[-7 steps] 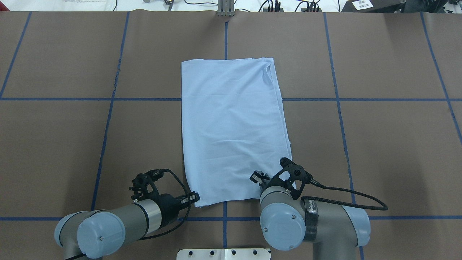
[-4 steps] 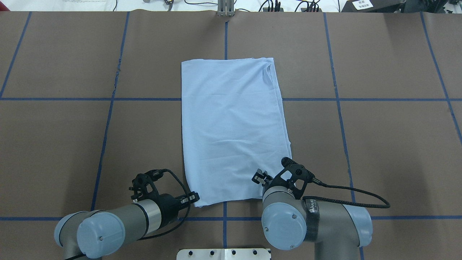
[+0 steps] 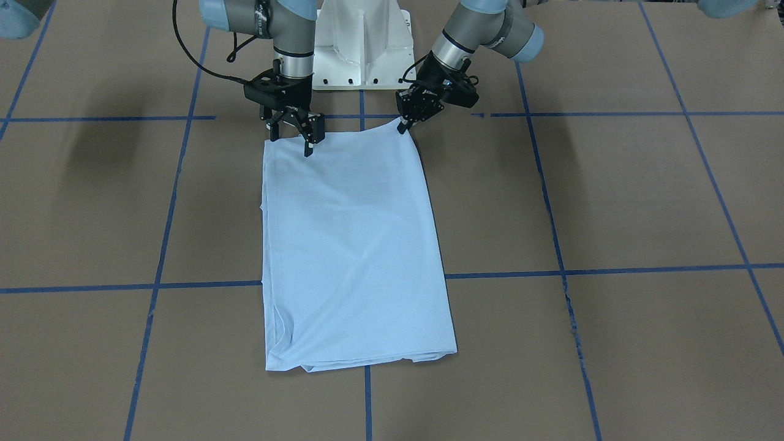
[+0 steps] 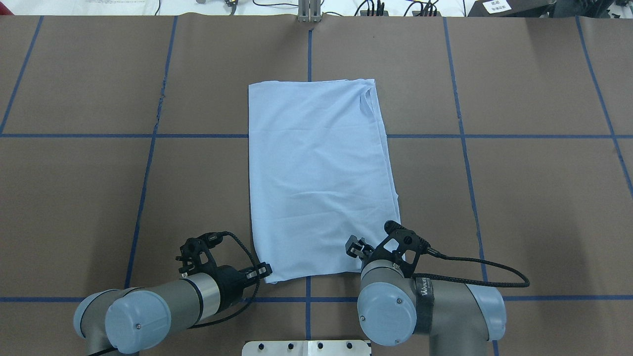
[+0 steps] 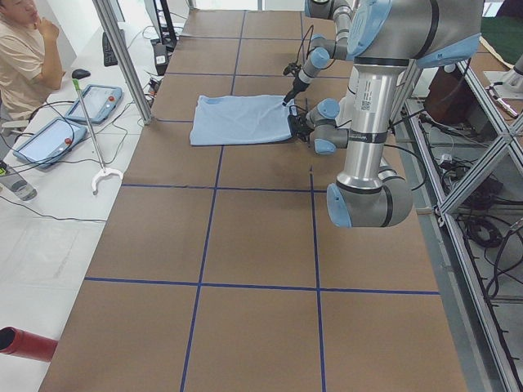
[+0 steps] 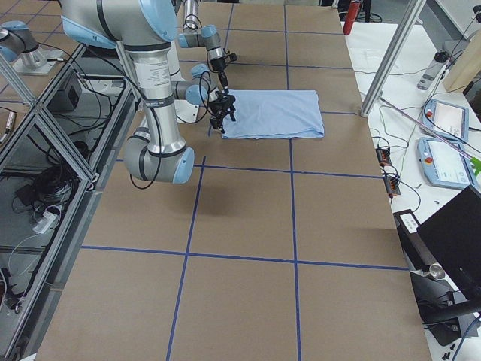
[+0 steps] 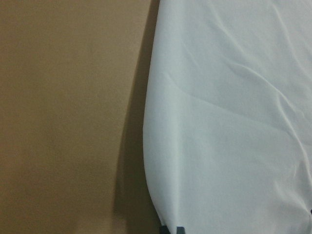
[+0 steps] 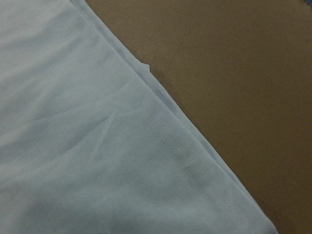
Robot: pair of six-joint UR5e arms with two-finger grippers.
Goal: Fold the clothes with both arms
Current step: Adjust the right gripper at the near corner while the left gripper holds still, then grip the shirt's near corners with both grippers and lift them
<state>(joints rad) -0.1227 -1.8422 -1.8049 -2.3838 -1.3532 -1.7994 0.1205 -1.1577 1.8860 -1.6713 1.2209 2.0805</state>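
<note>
The light blue T-shirt (image 4: 319, 178) lies folded into a long rectangle mid-table, its print hidden. My left gripper (image 3: 402, 127) is shut on the near corner of the T-shirt (image 3: 355, 239) on my left, and that corner is slightly raised. In the overhead view the left gripper (image 4: 264, 271) sits at that same corner. My right gripper (image 3: 291, 142) stands open over the other near corner, one finger (image 3: 308, 149) on the cloth and the other at the side edge. From above, the wrist hides most of the right gripper (image 4: 370, 251). Both wrist views show only cloth (image 7: 229, 122) and table.
Brown table cover (image 4: 519, 198) with blue tape lines surrounds the shirt. The white pedestal base (image 3: 362, 43) stands just behind both grippers. A person sits beyond the table's far end (image 5: 20, 57) beside tablets and cables.
The right gripper has shifted slightly toward the robot along the shirt's near edge. The left arm and the shirt have not visibly moved.
</note>
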